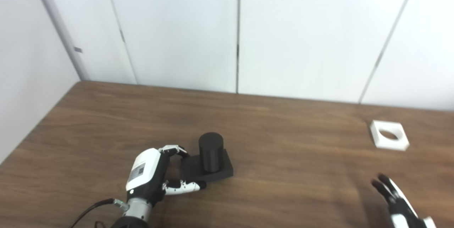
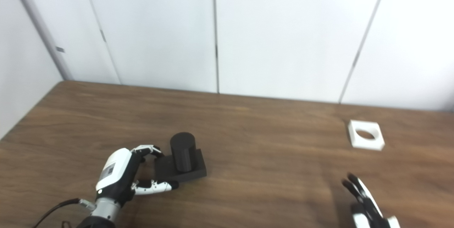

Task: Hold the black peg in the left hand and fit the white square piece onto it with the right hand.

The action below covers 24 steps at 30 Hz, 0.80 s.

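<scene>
The black peg (image 1: 210, 151) is a short upright cylinder on a flat square black base (image 1: 221, 172), and it rests on the wooden table left of centre. My left hand (image 1: 152, 175) is at the base's left end. Its fingers (image 1: 174, 149) curl over the far-left corner and its thumb (image 1: 186, 186) lies along the near edge, so it grips the base. The white square piece (image 1: 389, 139), with a round hole in it, lies flat at the far right of the table. My right hand (image 1: 399, 203) is open and empty at the lower right, well short of the white piece.
The brown wooden table (image 1: 283, 171) runs back to white wall panels. Its left edge slants along the left wall.
</scene>
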Each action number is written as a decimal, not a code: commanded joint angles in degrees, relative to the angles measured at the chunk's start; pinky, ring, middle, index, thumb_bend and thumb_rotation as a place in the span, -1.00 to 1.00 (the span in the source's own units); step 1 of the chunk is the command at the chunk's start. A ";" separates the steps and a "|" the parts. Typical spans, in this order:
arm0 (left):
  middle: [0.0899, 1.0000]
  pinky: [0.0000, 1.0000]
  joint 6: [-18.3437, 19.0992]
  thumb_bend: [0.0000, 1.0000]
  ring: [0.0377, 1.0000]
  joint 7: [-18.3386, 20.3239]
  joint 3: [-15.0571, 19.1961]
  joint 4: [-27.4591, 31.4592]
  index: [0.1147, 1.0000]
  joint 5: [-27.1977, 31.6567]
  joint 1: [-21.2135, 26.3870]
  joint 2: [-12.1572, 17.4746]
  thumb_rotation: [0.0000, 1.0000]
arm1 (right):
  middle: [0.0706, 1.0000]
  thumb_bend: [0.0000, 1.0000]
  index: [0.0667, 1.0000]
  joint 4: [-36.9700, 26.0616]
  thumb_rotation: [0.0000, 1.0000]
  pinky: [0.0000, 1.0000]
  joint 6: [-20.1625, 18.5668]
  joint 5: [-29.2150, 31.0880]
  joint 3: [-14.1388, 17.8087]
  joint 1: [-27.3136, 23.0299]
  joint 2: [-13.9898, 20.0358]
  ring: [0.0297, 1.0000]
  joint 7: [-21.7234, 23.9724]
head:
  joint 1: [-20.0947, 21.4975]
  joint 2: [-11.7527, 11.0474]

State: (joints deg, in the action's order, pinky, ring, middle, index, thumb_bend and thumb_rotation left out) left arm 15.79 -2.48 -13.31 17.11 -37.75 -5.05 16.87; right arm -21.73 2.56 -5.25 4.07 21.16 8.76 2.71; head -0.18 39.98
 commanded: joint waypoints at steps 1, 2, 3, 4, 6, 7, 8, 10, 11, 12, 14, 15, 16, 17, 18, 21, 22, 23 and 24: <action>0.53 0.40 -3.43 0.01 0.63 2.06 -1.83 1.64 -0.15 1.12 -1.44 0.15 -0.91 | 0.76 -0.18 0.81 -3.03 1.00 1.00 -0.09 -0.09 0.13 -0.13 -0.09 0.86 -0.16 | -0.05 0.02; 0.54 0.41 -4.30 0.01 0.64 2.86 -2.46 2.09 -0.15 1.21 -2.21 0.31 -0.91 | 0.76 -0.18 0.81 -3.40 1.00 1.00 -0.56 -0.37 0.03 -0.11 -0.15 0.86 -0.18 | 0.74 0.52; 0.56 0.42 -5.14 0.01 0.67 3.71 -3.23 2.53 -0.15 1.30 -2.98 0.56 -0.91 | 0.76 -0.19 0.81 -3.80 1.00 1.00 -1.09 -0.79 -0.08 -0.04 -0.21 0.86 -0.23 | 1.33 1.13; 0.58 0.45 -5.98 0.01 0.70 4.33 -3.85 2.79 -0.15 1.22 -3.60 0.76 -0.91 | 0.76 -0.18 0.81 -4.14 1.00 1.00 -1.60 -1.23 -0.17 0.00 -0.22 0.86 -0.28 | 1.71 1.38; 0.58 0.52 -8.48 0.01 0.70 4.58 -5.20 2.75 -0.15 1.00 -4.65 1.19 -0.91 | 0.76 -0.17 0.80 -4.79 1.00 1.00 -2.59 -1.29 -0.31 0.02 -0.28 0.86 -0.22 | 2.79 2.40; 0.58 0.56 -9.19 0.01 0.70 4.63 -5.49 2.70 -0.15 0.91 -4.90 1.28 -0.91 | 0.76 -0.15 0.80 -5.00 1.00 1.00 -2.91 -1.22 -0.35 0.01 -0.30 0.86 -0.20 | 2.79 2.40; 0.59 0.59 -9.73 0.01 0.70 5.15 -6.19 2.68 -0.15 0.64 -5.33 1.42 -0.91 | 0.76 -0.15 0.80 -5.16 1.00 1.00 -3.19 -1.24 -0.36 -0.04 -0.44 0.86 -0.30 | 3.35 2.83; 0.61 0.69 -10.63 0.01 0.73 6.27 -7.29 2.82 -0.15 0.51 -6.12 1.53 -0.91 | 0.75 -0.12 0.79 -5.43 0.99 1.00 -3.43 -1.18 -0.43 -0.11 -0.66 0.84 -0.44 | 3.97 3.48; 0.61 0.70 -11.08 0.01 0.73 6.89 -7.94 2.95 -0.15 0.23 -6.49 1.50 -0.91 | 0.74 -0.12 0.79 -5.59 0.98 1.00 -3.65 -1.23 -0.47 -0.17 -0.73 0.84 -0.46 | 4.38 3.97; 0.62 0.72 -11.38 0.01 0.73 7.30 -8.24 3.09 -0.15 0.07 -6.72 1.48 -0.91 | 0.74 -0.09 0.79 -5.76 0.99 0.99 -3.85 -1.30 -0.52 -0.19 -0.79 0.83 -0.45 | 4.58 4.19; 0.62 0.73 -11.94 0.01 0.73 8.10 -9.08 3.29 -0.15 -0.60 -7.24 1.14 -0.91 | 0.73 -0.07 0.78 -6.20 0.99 0.96 -4.75 -1.52 -0.55 -0.22 -1.00 0.82 -0.45 | 5.26 4.75; 0.61 0.73 -12.18 0.02 0.73 8.44 -9.50 3.35 -0.15 -0.78 -7.54 0.89 -0.91 | 0.73 -0.07 0.78 -6.41 1.00 0.95 -5.15 -1.70 -0.59 -0.24 -1.06 0.82 -0.46 | 5.64 5.14; 0.61 0.74 -12.32 0.02 0.73 8.71 -9.74 3.43 -0.15 -0.89 -7.76 0.72 -0.91 | 0.73 -0.07 0.78 -6.59 1.00 0.97 -5.45 -1.85 -0.64 -0.26 -1.09 0.83 -0.46 | 5.87 5.25; 0.61 0.75 -12.72 0.02 0.72 8.78 -9.99 3.33 -0.15 -0.88 -7.96 0.61 -0.91 | 0.74 -0.07 0.78 -6.77 1.00 0.98 -5.61 -1.93 -0.68 -0.30 -1.13 0.83 -0.45 | 6.27 5.45; 0.61 0.75 -13.12 0.02 0.72 8.82 -10.18 3.20 -0.15 -0.88 -8.11 0.58 -0.91 | 0.74 -0.08 0.78 -6.95 1.00 0.99 -5.77 -1.99 -0.74 -0.32 -1.17 0.83 -0.44 | 6.59 5.71; 0.61 0.75 -13.60 0.02 0.72 9.43 -10.94 2.86 -0.15 -2.49 -8.42 0.42 -0.91 | 0.74 -0.07 0.78 -7.22 1.00 1.00 -6.26 -2.04 -0.88 -0.46 -1.17 0.84 -0.36 | 7.01 5.91; 0.60 0.76 -13.81 0.02 0.72 9.45 -11.12 2.68 -0.15 -3.20 -8.47 0.38 -0.91 | 0.73 -0.06 0.77 -7.27 1.00 1.00 -6.30 -2.02 -0.89 -0.48 -1.22 0.83 -0.40 | 7.20 5.98; 0.60 0.76 -14.04 0.02 0.72 9.45 -11.23 2.53 -0.15 -3.87 -8.50 0.35 -0.91 | 0.73 -0.06 0.77 -7.37 1.00 1.00 -6.47 -2.02 -0.92 -0.49 -1.27 0.83 -0.43 | 7.20 5.98; 0.60 0.76 -14.24 0.02 0.71 9.44 -11.34 2.39 -0.15 -4.53 -8.50 0.37 -0.92 | 0.73 -0.05 0.77 -7.53 1.00 1.00 -6.78 -2.09 -0.94 -0.50 -1.33 0.83 -0.46 | 7.20 5.98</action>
State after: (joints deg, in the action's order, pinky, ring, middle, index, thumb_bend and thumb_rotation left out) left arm 1.45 4.45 -23.61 20.45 -41.72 -12.44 16.99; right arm -26.75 -4.71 -7.25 3.11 21.52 7.98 2.70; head 6.94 45.88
